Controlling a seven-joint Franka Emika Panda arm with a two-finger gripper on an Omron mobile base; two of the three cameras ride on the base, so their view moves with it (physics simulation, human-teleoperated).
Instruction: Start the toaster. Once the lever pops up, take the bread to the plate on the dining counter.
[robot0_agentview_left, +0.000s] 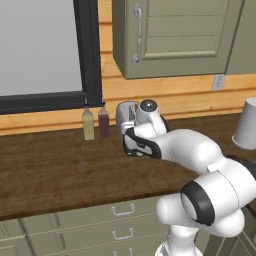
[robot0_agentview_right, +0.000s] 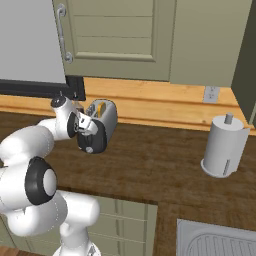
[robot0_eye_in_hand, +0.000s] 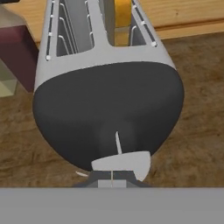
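Gripper (robot0_eye_in_hand: 112, 180) jaws are seen pressed together at the lever (robot0_eye_in_hand: 122, 162) on the toaster's (robot0_eye_in_hand: 107, 105) black end; bread (robot0_eye_in_hand: 122, 13) is seated in one slot.

On my feed the wooden desk (robot0_agentview_left: 50, 170) carries two slim bottles against the back wall, one pale olive (robot0_agentview_left: 88, 124) and one dark maroon (robot0_agentview_left: 103, 121), standing just beside each other. I note a paper-towel roll on a holder (robot0_agentview_right: 224, 146) well to the right, with a wall outlet (robot0_agentview_right: 212, 93) above it. A sage-green upper cabinet (robot0_agentview_left: 170, 35) hangs overhead, drawer fronts (robot0_agentview_left: 122, 210) sit below the desk, and a sink corner (robot0_agentview_right: 215, 240) shows.
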